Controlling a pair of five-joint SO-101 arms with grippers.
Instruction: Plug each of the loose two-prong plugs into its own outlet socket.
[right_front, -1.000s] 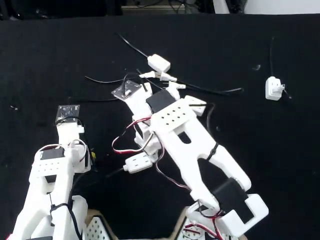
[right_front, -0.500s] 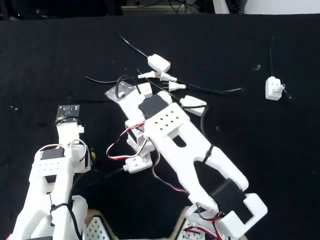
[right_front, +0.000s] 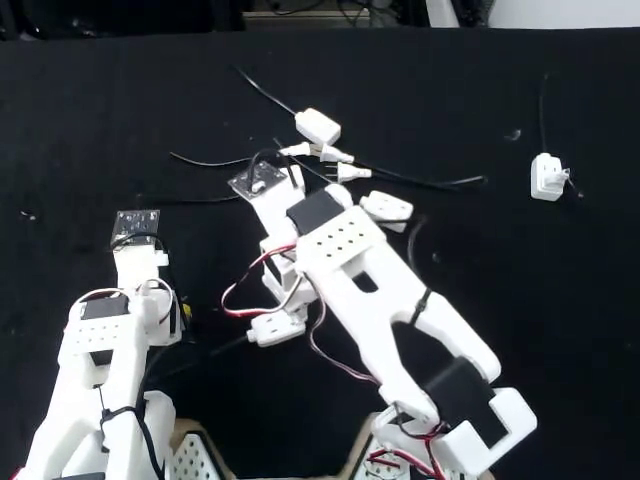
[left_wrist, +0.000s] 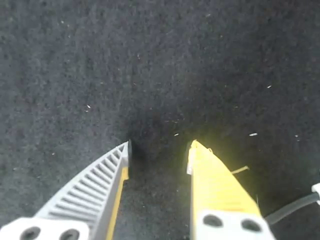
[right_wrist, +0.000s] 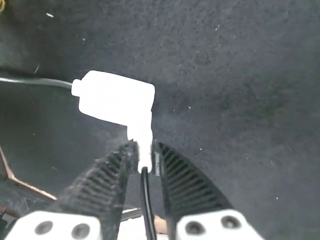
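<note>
My right gripper (right_wrist: 144, 147) is shut on the narrow stem of a white plug (right_wrist: 117, 99). At its tip an outlet socket's broad body lies on the black cloth, with a black cable (right_wrist: 35, 82) leaving its side. In the high view that arm's wrist (right_front: 260, 182) stands over the middle of the table and covers the plug. Three loose two-prong plugs (right_front: 312, 151) (right_front: 347, 172) lie just beyond it. White outlet sockets sit at the back (right_front: 318, 126), beside the arm (right_front: 386, 206), under the arm (right_front: 276, 326) and far right (right_front: 546, 176). My left gripper (left_wrist: 157, 147) is open over bare cloth, at the table's left (right_front: 135, 226).
Thin black cables (right_front: 420, 183) cross the middle of the black cloth around the plugs and sockets. Red, white and black wires (right_front: 250, 285) hang from the right arm. One black cable (left_wrist: 295, 207) lies beside the left gripper. The far left cloth is bare.
The right arm's wrist swung a little left, then back right to about where it was. The socket beside it stayed still. The left arm kept still.
</note>
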